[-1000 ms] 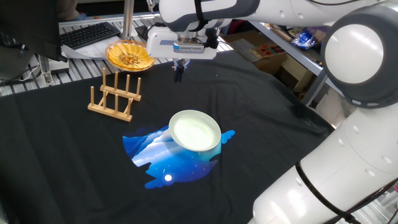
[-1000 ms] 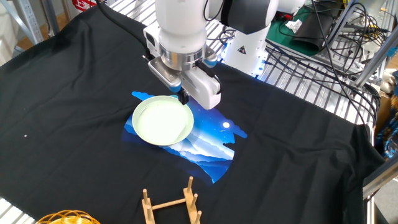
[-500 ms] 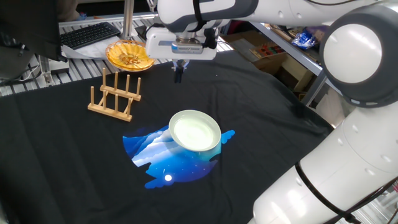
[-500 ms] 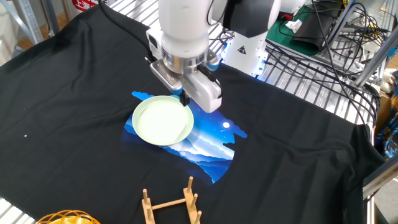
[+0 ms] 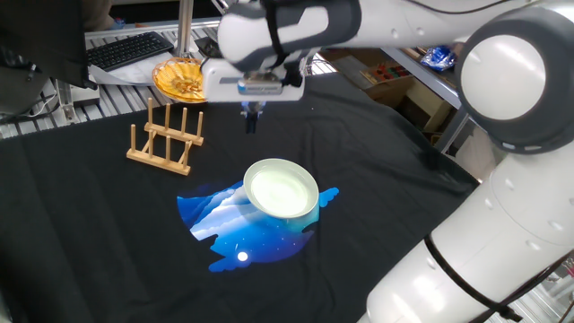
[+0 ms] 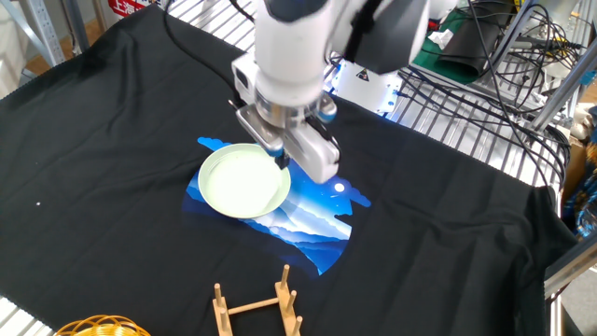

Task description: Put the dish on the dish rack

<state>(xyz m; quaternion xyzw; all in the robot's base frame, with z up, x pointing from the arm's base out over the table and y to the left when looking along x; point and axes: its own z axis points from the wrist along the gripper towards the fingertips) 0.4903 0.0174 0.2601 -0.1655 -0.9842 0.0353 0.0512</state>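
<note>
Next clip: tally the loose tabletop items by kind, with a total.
Dishes: 2, the pale green dish and the orange fluted dish
Dish racks: 1, the wooden dish rack
Total: 3

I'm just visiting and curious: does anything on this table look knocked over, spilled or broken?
Nothing stands out. The pale green round dish sits flat and empty on the blue patch of the black cloth, and the small wooden peg rack stands upright, empty, apart from it.
</note>
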